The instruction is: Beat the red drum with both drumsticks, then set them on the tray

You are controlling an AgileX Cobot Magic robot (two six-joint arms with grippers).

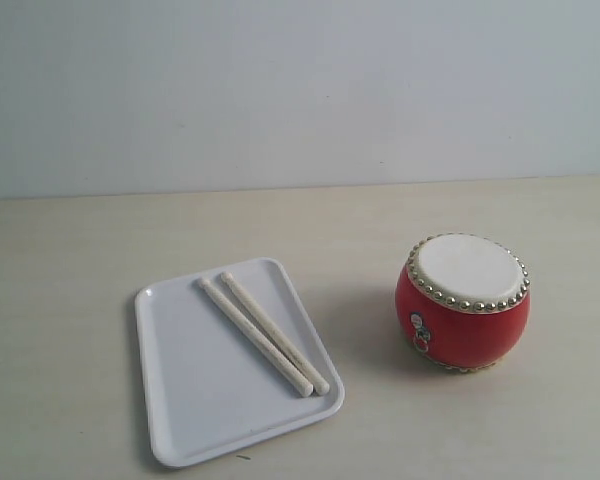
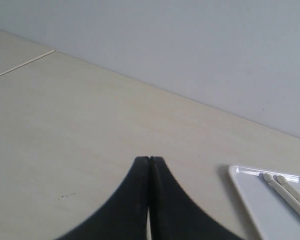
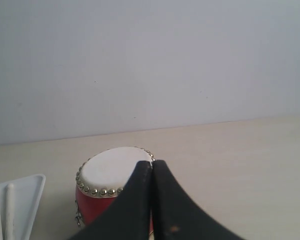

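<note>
The red drum (image 1: 463, 304) stands upright on the table at the right, cream skin up. Two pale drumsticks (image 1: 263, 333) lie side by side, slanting across the white tray (image 1: 190, 390) at the left. Neither arm shows in the exterior view. In the left wrist view my left gripper (image 2: 149, 159) is shut and empty above bare table, with the tray (image 2: 250, 195) corner and the drumsticks (image 2: 285, 192) off to one side. In the right wrist view my right gripper (image 3: 152, 162) is shut and empty, its black fingers in front of the red drum (image 3: 107, 180); the tray (image 3: 25, 200) edge shows beside it.
A pale wooden table (image 1: 300, 220) runs back to a plain grey-white wall (image 1: 300, 90). A thin seam line (image 2: 22, 65) crosses the table in the left wrist view.
</note>
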